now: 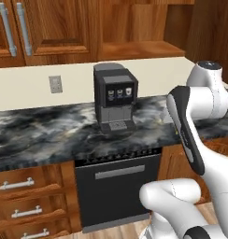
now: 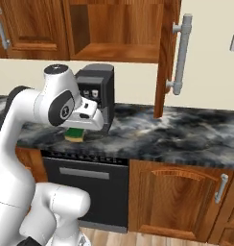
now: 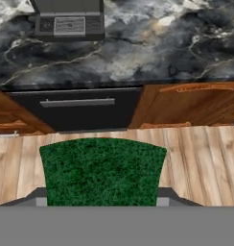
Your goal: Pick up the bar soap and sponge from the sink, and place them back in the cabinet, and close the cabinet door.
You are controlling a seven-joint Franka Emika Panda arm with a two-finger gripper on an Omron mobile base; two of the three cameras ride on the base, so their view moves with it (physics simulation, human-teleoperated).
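Dark marble counter (image 2: 152,132) w/ coffee machine (image 2: 97,93) just behind my gripper (image 2: 79,130), which is clamped on the sponge (image 3: 102,170); open cabinet (image 2: 116,29) sits above, so I reckon a careless lift could clip machine or shelf edge.

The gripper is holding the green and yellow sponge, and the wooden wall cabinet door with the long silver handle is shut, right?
Not quite. The gripper does hold the sponge, but the wooden cabinet door stands open, as the right base view shows.

Marbled counter (image 1: 46,130) – wood floor (image 3: 205,158), seemingly plank.
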